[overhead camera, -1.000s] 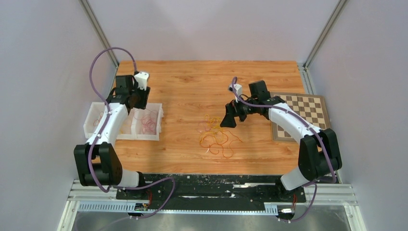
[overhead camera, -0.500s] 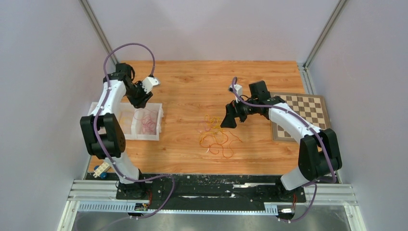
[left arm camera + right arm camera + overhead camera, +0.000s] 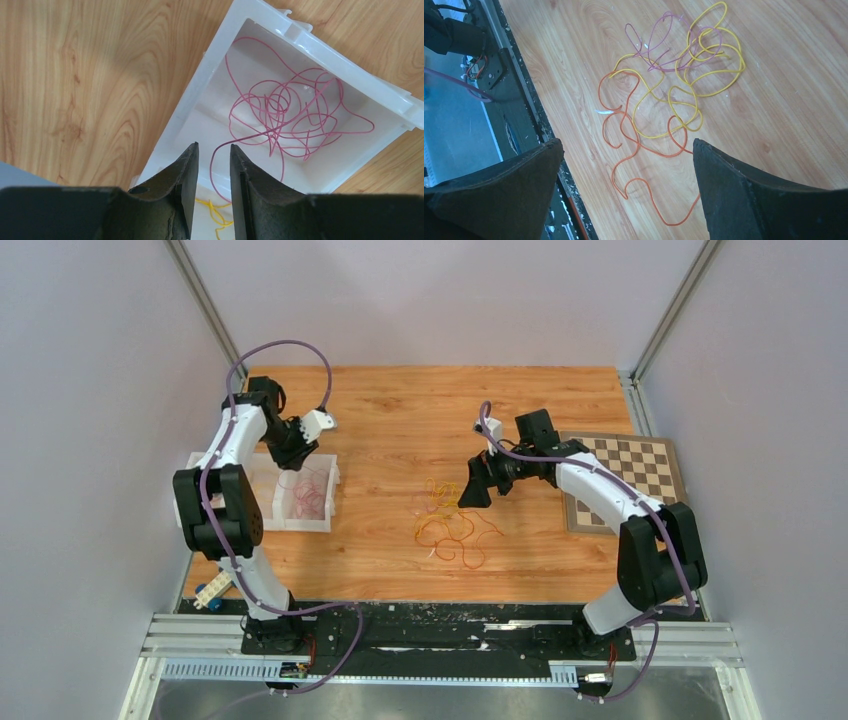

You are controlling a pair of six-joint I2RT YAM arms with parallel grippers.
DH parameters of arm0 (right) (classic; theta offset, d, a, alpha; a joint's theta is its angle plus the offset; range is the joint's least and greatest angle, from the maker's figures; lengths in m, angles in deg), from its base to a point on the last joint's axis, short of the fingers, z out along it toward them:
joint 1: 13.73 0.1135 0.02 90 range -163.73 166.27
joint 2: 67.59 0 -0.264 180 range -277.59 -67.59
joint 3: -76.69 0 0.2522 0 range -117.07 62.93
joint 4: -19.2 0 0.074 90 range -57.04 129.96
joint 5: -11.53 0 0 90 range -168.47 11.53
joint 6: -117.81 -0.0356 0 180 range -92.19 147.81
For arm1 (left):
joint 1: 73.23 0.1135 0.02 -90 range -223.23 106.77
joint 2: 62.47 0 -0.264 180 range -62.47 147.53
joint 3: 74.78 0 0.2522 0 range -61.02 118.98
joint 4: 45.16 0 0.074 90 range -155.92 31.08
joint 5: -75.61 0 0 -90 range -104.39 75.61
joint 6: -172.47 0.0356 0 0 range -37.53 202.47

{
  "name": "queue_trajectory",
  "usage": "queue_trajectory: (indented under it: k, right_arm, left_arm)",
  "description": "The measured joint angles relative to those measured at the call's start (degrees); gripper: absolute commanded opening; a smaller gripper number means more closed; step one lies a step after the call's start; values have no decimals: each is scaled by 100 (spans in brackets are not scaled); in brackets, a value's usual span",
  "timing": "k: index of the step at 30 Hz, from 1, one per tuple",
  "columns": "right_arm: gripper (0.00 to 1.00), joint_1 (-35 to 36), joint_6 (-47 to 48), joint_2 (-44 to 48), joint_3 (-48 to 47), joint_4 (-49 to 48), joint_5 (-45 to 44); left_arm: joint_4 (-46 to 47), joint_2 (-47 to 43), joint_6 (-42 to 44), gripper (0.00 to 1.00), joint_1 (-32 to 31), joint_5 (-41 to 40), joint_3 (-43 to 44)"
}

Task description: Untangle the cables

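A tangle of thin cables [image 3: 450,520] lies on the wooden table: yellow [image 3: 684,85], orange [image 3: 639,150] and a pale pink one [image 3: 659,45] looped through each other. My right gripper [image 3: 470,490] hangs just above its right side, jaws wide open and empty [image 3: 626,142]. A separate pink cable [image 3: 290,115] lies coiled in the right compartment of a white bin [image 3: 200,85]. A yellow cable [image 3: 217,212] lies in the adjacent compartment. My left gripper [image 3: 214,146] hovers over the bin [image 3: 330,480], jaws slightly apart, holding nothing.
A chessboard [image 3: 630,475] lies at the right edge of the table under my right arm. A small blue and white object [image 3: 208,592] sits by the left arm's base. Grey walls enclose the table on three sides.
My left arm has turned and its gripper has come down a little over the bin's right compartment. The right arm and the tangle have barely moved.
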Motion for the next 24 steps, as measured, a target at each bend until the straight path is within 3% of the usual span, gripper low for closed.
queue_trajectory:
  k: [10,24]
  right_arm:
    - [100,0,0,-26,0,52,-2]
    - [100,-4,24,-94,0,94,-7]
  left_arm:
    - [59,120,103,1,-79,24,-92]
    - [861,125,-33,0,-389,442,-1110]
